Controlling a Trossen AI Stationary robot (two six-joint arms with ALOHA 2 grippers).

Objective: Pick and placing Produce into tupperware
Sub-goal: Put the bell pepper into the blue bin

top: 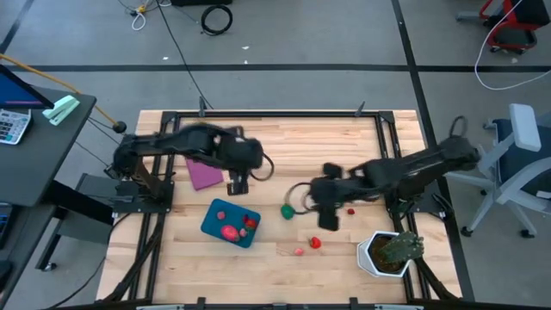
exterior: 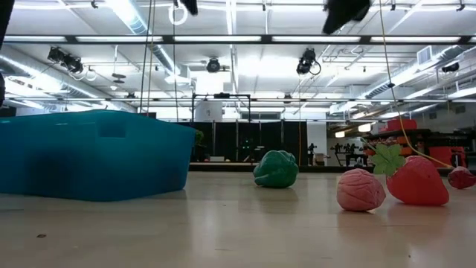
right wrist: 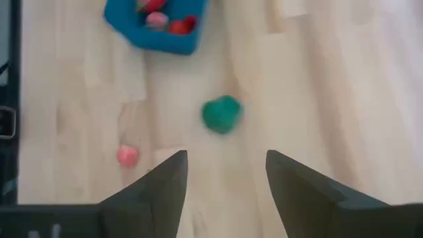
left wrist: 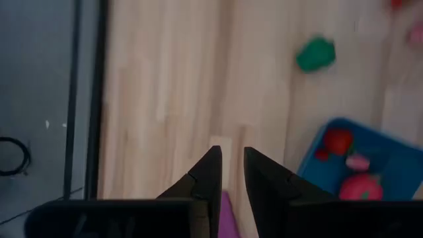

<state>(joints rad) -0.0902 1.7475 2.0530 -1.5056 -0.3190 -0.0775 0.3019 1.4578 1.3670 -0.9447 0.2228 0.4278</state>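
The teal tupperware [top: 212, 226] [exterior: 89, 152] sits on the table near its front, with red and pink produce [top: 231, 231] inside it. A green piece [top: 287, 210] [right wrist: 221, 114] lies on the wood to its right. A pink piece [exterior: 361, 189] and a strawberry [exterior: 416, 180] lie nearer the front edge. My right gripper [top: 320, 212] [right wrist: 225, 165] hovers half open, just right of the green piece and above it. My left gripper [top: 236, 182] [left wrist: 229, 165] hangs beyond the tupperware, over the purple rectangle's edge. A narrow gap shows between its fingers, and they hold nothing.
A flat purple rectangle [top: 205, 173] lies behind the tupperware. A spiky green plant in a white pot [top: 387, 252] stands at the table's front right corner. Another small red piece [top: 350, 208] lies under the right arm. Bare wood stretches across the table's far half.
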